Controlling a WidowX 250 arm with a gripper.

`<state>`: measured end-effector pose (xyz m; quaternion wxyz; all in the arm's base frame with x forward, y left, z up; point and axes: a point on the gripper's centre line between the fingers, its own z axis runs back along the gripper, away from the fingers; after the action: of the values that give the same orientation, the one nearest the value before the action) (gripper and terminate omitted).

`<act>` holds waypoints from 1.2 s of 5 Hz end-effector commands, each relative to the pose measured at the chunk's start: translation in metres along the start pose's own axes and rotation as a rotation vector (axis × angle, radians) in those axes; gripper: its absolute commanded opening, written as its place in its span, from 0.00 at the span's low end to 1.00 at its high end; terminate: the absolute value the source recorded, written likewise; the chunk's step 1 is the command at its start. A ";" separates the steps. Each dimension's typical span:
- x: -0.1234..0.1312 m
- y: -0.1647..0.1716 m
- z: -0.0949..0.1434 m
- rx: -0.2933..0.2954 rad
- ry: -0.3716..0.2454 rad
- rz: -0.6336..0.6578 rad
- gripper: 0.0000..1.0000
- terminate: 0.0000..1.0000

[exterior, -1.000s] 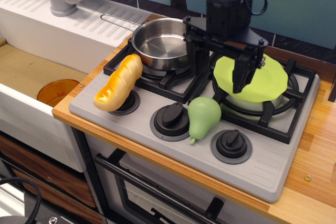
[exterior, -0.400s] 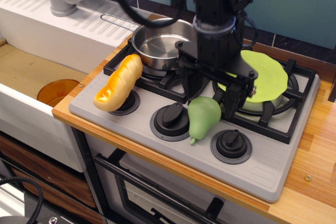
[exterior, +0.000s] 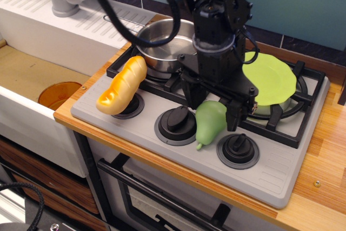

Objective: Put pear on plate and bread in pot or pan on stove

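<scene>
The arm reaches down from the counter's back edge, wrist vertical, with the gripper point(exterior: 211, 113) spread wide, one finger on each side of the pear point(exterior: 209, 123) at the front of the stove point(exterior: 270, 169). The plate point(exterior: 270, 78) sits on the back right burner, the pot point(exterior: 162, 47) back left, and the bread point(exterior: 122, 86) at the stove's front left corner.

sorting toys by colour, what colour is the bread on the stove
Yellow-orange, paler toward its upper end; the bread shows clearly in the observation.image view.
</scene>
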<state>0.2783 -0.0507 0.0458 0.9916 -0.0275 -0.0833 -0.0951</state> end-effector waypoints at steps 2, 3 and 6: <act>0.013 0.010 -0.005 0.012 -0.101 -0.028 1.00 0.00; 0.013 0.011 -0.011 0.017 -0.104 -0.027 1.00 0.00; 0.007 0.003 -0.015 0.032 -0.062 0.041 0.00 0.00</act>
<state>0.2834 -0.0499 0.0278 0.9916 -0.0165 -0.1054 -0.0728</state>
